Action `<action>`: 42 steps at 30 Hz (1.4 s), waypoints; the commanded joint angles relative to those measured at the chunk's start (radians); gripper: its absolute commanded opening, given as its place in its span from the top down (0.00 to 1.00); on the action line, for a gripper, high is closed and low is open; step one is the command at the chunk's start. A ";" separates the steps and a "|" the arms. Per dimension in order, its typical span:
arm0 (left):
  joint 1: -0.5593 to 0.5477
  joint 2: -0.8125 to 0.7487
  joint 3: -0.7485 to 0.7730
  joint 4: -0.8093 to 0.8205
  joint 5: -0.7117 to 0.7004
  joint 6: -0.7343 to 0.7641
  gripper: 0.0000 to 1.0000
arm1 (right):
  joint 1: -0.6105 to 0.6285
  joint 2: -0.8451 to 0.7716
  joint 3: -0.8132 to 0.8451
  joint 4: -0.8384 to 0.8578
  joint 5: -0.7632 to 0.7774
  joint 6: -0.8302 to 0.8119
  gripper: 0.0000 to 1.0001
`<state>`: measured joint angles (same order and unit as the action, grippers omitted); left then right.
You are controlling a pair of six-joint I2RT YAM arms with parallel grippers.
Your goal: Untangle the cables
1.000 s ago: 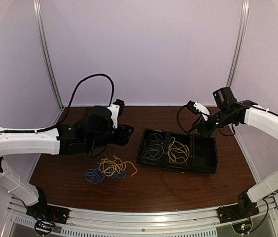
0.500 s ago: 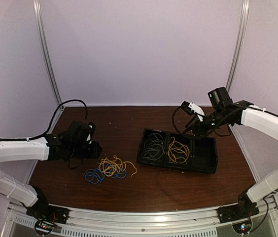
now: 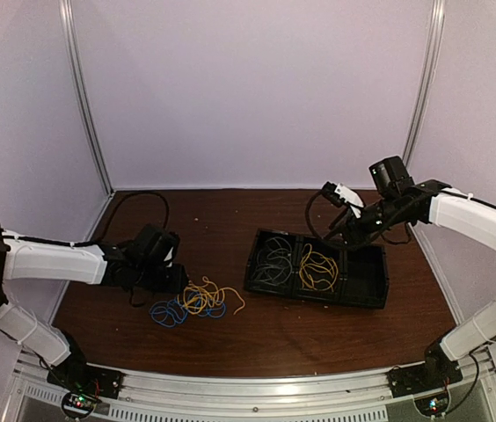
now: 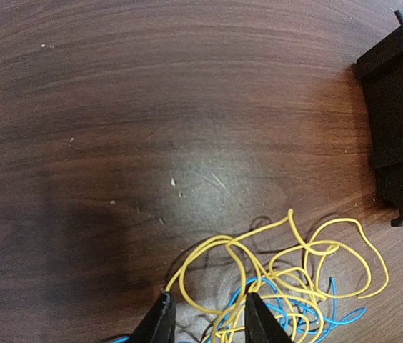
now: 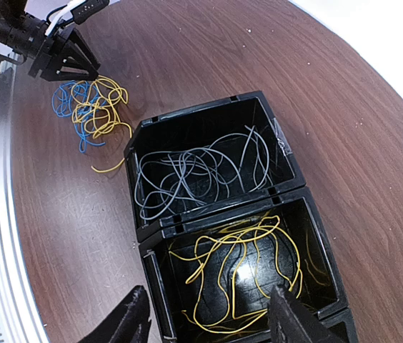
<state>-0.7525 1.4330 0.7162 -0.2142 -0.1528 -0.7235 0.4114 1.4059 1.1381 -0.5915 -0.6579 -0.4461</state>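
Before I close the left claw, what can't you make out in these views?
- Left wrist: the bottom edge cuts off the near part of the yellow and blue tangle and the fingers of the left claw; whether either finger touches a strand is unclear.
- Top view: strands too small to trace which crosses over which.
- Tray: the end compartment farthest from the tangle is too dark from above, cut off in the right wrist view.

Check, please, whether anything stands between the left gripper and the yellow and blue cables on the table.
Nothing visible does: the left gripper is open right at the edge of the yellow and blue cables.
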 commanded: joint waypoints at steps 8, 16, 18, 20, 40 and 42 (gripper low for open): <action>0.005 0.067 0.044 0.039 -0.047 0.038 0.78 | 0.012 0.018 -0.012 0.020 -0.017 0.005 0.42; 0.005 0.050 0.075 0.022 -0.081 0.063 0.99 | 0.013 0.016 -0.017 0.021 -0.014 0.005 0.43; 0.005 0.041 0.095 0.002 -0.089 0.072 1.00 | 0.015 0.018 -0.015 0.021 -0.016 0.007 0.42; 0.005 0.028 0.112 -0.016 -0.091 0.083 1.00 | 0.015 0.019 -0.012 0.020 -0.017 0.009 0.42; 0.004 -0.366 0.329 -0.048 0.078 0.269 1.00 | 0.264 0.150 0.231 0.052 -0.016 0.028 0.40; 0.004 -0.376 0.339 -0.051 0.096 0.268 1.00 | 0.308 0.196 0.299 0.098 -0.021 0.091 0.39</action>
<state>-0.7525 1.0748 1.0214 -0.2760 -0.1154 -0.4896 0.6395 1.5417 1.3117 -0.5789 -0.6838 -0.4351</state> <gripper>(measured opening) 0.012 0.596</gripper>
